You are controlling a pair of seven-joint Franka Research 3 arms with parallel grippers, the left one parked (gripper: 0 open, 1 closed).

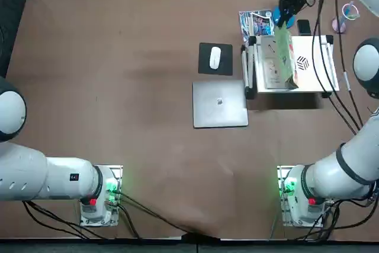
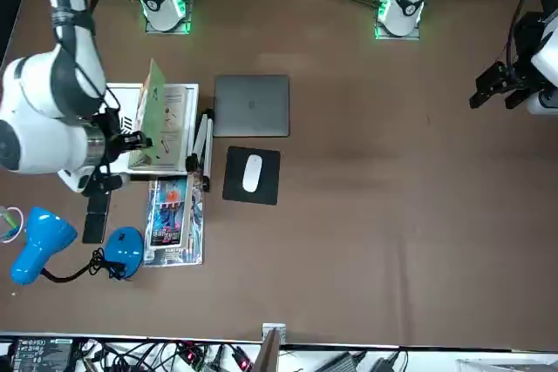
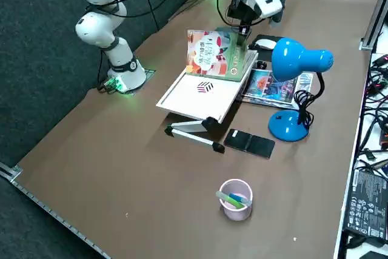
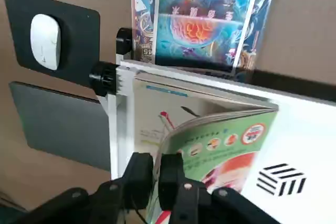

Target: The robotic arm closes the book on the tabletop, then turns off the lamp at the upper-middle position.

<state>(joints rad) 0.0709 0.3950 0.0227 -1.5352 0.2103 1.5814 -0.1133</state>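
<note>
On the white stand (image 3: 182,96), the book (image 3: 208,53) is held partly open, its green cover raised and clenched between the fingers of the right gripper (image 4: 155,165). Farther off, beside the glossy leaflet (image 3: 274,86), the blue lamp (image 3: 288,127) is stood on the tabletop (image 3: 151,198).

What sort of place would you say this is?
Probably a robotics lab or workshop: the white jointed arm is mounted at the brown tabletop, loose black cables crowd its far edge, and an open book sits on a white stand.

Book (image 1: 277,62) on stand (image 1: 308,69); laptop (image 1: 219,103) left, apparently just beside.
</note>
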